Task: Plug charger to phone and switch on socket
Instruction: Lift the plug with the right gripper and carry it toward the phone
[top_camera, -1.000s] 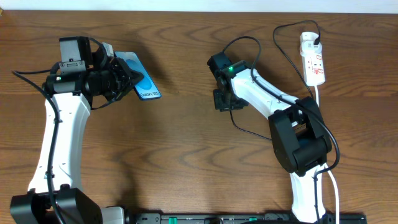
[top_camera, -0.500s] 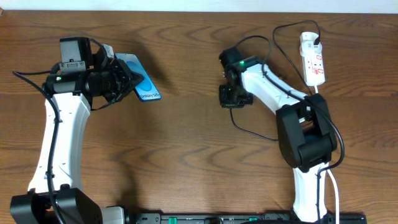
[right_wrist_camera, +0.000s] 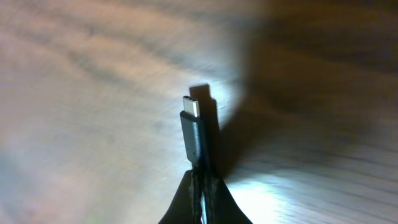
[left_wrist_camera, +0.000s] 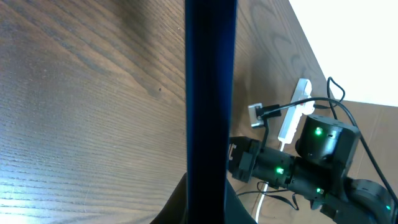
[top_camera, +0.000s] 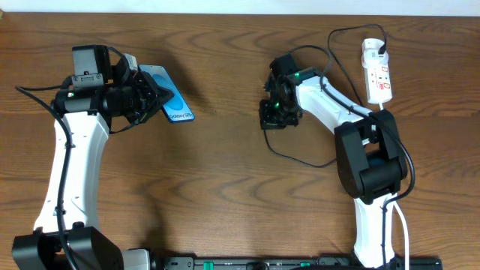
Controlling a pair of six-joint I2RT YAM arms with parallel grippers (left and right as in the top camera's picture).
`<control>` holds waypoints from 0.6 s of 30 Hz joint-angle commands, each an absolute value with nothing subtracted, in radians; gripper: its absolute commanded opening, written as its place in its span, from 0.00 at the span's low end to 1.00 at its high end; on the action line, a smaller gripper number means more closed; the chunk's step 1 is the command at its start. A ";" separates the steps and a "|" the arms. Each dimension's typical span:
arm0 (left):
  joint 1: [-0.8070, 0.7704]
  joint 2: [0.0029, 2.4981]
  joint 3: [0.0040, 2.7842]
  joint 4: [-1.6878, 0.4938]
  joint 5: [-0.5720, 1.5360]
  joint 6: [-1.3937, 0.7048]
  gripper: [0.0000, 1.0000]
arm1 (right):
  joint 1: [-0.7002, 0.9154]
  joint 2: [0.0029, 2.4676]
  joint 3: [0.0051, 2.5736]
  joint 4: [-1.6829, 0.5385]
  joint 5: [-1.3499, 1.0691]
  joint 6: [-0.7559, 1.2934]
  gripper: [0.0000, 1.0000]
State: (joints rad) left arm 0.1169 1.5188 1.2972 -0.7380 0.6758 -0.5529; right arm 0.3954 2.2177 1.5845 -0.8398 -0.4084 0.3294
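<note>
While the left gripper (top_camera: 152,97), upper left of the overhead frame, clamps the slim blue-screened black phone (top_camera: 174,101), the right gripper (top_camera: 271,119) at centre pinches the thin black charger cable (right_wrist_camera: 194,135) just behind its metal plug. Next, I judge, comes aligning the plug with the phone's port. The white red-switched socket strip (top_camera: 377,73) lies upper right.

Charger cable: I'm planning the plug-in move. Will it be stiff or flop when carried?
Likely floppy: the charger lies in loose loops on the table, so it should trail. The plug end stands straight out of the right hand, so that short stretch probably holds its line.
</note>
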 commanded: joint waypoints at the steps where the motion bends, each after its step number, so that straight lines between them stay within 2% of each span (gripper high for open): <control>1: 0.117 1.507 1.328 -0.739 0.701 -0.554 0.07 | 0.390 2.300 1.512 -0.857 -0.495 0.204 0.01; 11: 0.117 1.507 1.328 -0.704 0.806 -0.550 0.07 | 0.329 2.078 1.512 -1.009 -0.591 0.091 0.01; 18: 0.117 1.507 1.328 -0.606 1.093 -0.470 0.07 | 0.319 1.928 1.512 -1.147 -0.756 -0.048 0.01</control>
State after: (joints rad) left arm 0.1169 1.5188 1.2972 -0.6308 0.8940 -0.5278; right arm 0.3229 1.9892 1.5078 -1.1217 -0.6430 0.0479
